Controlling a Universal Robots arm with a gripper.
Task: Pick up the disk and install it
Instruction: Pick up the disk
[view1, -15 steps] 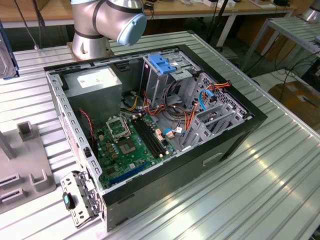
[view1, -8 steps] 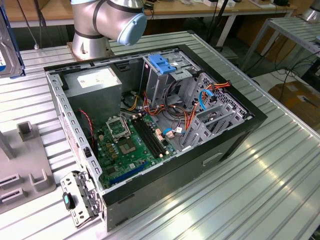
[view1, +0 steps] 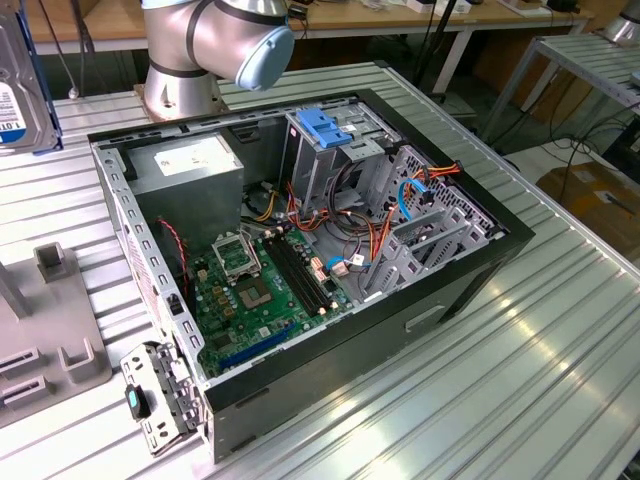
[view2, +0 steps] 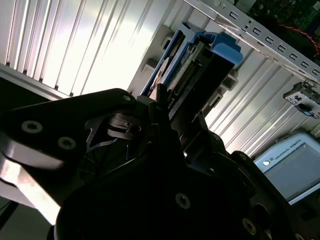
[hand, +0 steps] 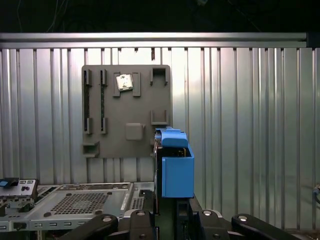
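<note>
- Lying open in the middle of the ribbed metal table (view1: 520, 380), the computer case (view1: 470, 270) holds a grey power-supply box (view1: 190, 165) at the end nearest the robot arm's base (view1: 185, 60).
- Beside that box sit a green motherboard (view1: 250, 290) and a metal drive cage (view1: 330, 170) topped by a blue latch (view1: 325, 125), with orange and blue cables (view1: 385, 225) strung around the cage.
- A grey fixture tray (hand: 125, 110) rests on the table beside the case, toward the exterior view's left. One of its slots holds a small silvery square part (hand: 124, 82).
- The gripper (hand: 174, 212) has its fingers pressed in on the disk (hand: 176, 167), pinching it on edge, blue frame outward.
- In the exterior view the disk (view1: 18, 95) stands upright at the exterior view's left, well apart from the case and its drive cage.
</note>
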